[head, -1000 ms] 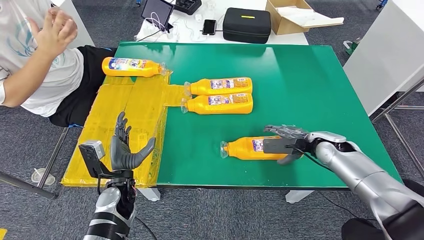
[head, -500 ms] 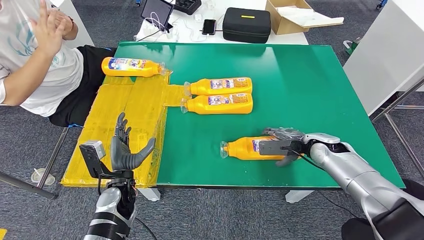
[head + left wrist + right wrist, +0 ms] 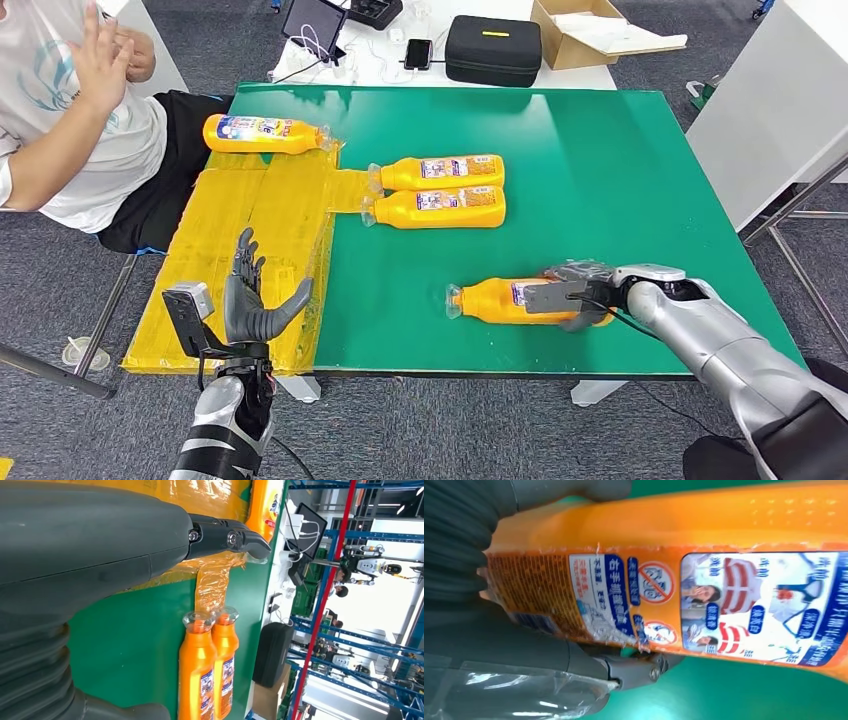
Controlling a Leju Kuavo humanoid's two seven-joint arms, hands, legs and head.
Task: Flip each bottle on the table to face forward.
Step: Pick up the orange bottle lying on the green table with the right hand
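Raised at the near left, over the edge of the yellow taped sheet (image 3: 260, 215), the robot's left hand (image 3: 250, 300) is seen with its dark fingers spread and nothing held; no change is noted in it against the earlier pictures. Beyond it, at the far left, a person in a white shirt (image 3: 60, 110) is seated with hands lifted, well apart from the bottles. One orange plastic bottle with a blue-and-white label (image 3: 262, 133) lies on its side at the far end of the yellow sheet, just beside the person. On the green table mat (image 3: 600, 170), two more orange bottles (image 3: 440, 190) lie side by side and touching, caps toward the yellow sheet; neither has been moved.

Further right, near the front edge, the fourth orange bottle (image 3: 500, 299) lies on its side, and the robot's right hand (image 3: 570, 292) is now closed around its base end. A second ago the fingers were only hovering over and settling on that end; since then they have wrapped down, and the bottle has been nudged slightly toward the right. In the right wrist view the printed label (image 3: 704, 605) is shown up close, with the thumb (image 3: 574, 665) pressed along the upper edge of the body. A grasp seems to have been secured, so the turning of this bottle can probably begin; the other three appear untouched.
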